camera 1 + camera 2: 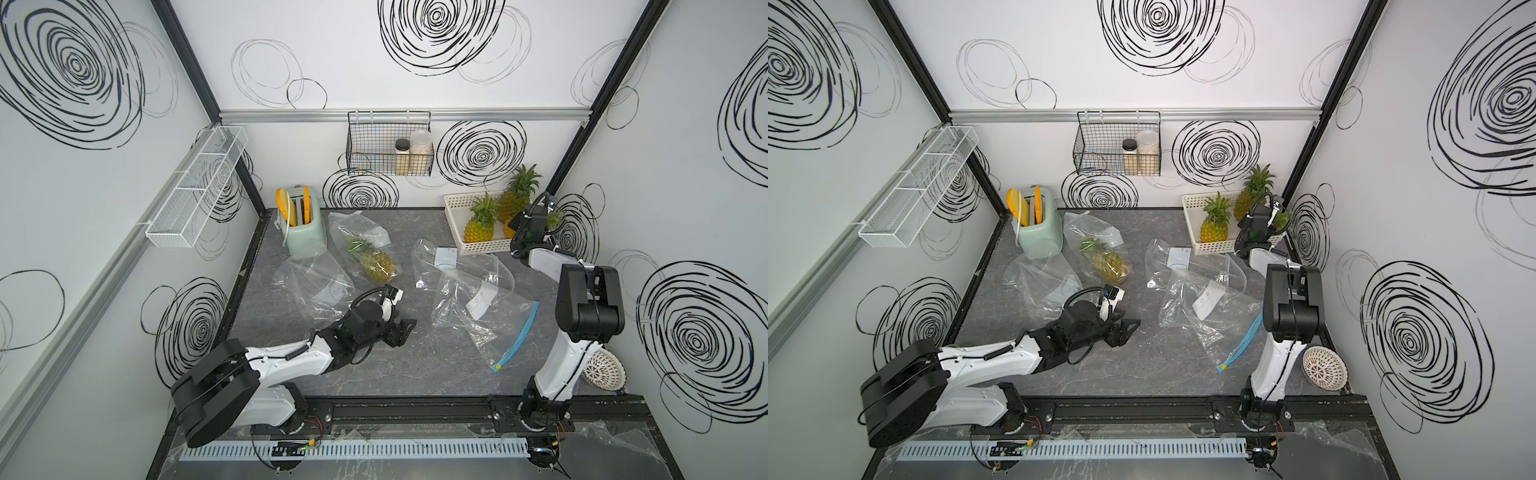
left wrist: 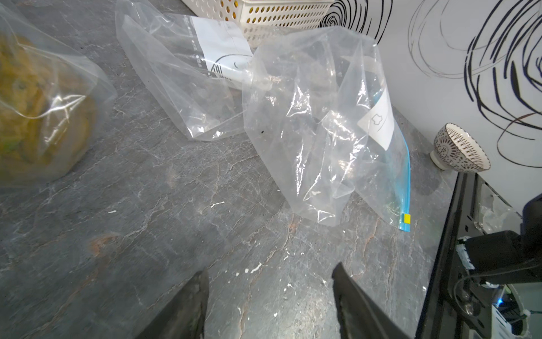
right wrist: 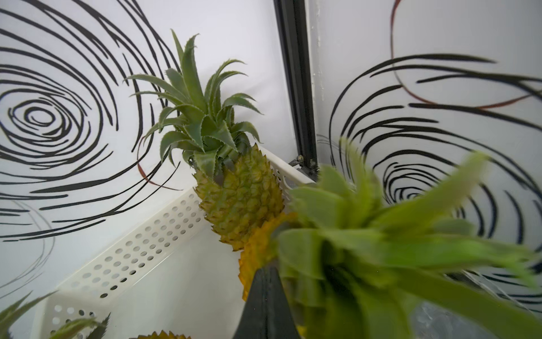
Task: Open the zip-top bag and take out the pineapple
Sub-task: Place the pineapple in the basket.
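Note:
A clear zip-top bag [image 1: 361, 237] lies at the back middle of the table with a pineapple [image 1: 376, 264] inside it, also seen in the left wrist view as a yellow-green pineapple [image 2: 35, 117] under plastic. My left gripper [image 1: 403, 328] hovers low over bare table just in front of that bag, open, with nothing between its fingers [image 2: 193, 299]. My right gripper [image 3: 265, 281] is inside the white basket [image 1: 455, 212] at the back right, shut with its tips together. It sits right beside a blurred pineapple crown [image 3: 381, 234], gripping nothing that I can see.
Three empty clear bags lie around: one left [image 1: 311, 282], one centre-right [image 1: 444, 257], one with a blue zipper strip [image 1: 517, 332]. The basket holds upright pineapples [image 1: 480, 226]. A green toaster [image 1: 303, 232] stands back left and a patterned bowl [image 1: 602, 370] lies front right.

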You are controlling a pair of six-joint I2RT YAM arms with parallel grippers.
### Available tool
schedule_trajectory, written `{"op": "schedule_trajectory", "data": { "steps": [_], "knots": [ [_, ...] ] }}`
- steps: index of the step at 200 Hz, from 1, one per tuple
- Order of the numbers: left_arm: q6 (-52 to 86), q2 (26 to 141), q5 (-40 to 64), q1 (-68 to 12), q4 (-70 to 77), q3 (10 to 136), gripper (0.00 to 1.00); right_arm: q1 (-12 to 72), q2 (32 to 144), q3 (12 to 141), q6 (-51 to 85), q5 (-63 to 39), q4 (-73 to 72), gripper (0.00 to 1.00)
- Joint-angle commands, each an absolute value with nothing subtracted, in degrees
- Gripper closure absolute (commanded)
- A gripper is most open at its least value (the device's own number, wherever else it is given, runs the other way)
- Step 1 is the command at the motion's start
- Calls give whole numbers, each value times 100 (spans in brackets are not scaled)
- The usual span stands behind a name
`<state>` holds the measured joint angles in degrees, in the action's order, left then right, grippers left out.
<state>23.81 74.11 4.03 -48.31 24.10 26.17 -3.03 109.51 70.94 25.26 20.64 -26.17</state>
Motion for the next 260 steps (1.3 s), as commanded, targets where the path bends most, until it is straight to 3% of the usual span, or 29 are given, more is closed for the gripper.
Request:
{"op": "schedule_trajectory", "data": {
  "steps": [1,55,81,151,260],
  "knots": [
    [2339,7537,449,-4792,2692,2810,30,-412,11218,7349,2474,1547,-2805,100],
    [2338,7693,483,-4793,2740,2909,30,-501,11233,7162,2395,702,-3330,100],
    [2398,7690,493,-4809,2850,2857,30,-465,10826,6718,2441,519,-3392,92],
    [2395,7543,491,-4909,2938,2782,33,-243,9817,5848,3232,1766,-2487,96],
    [2319,7831,678,-4724,3216,2720,34,-585,10302,6245,4529,3059,-2111,98]
  ]
}}
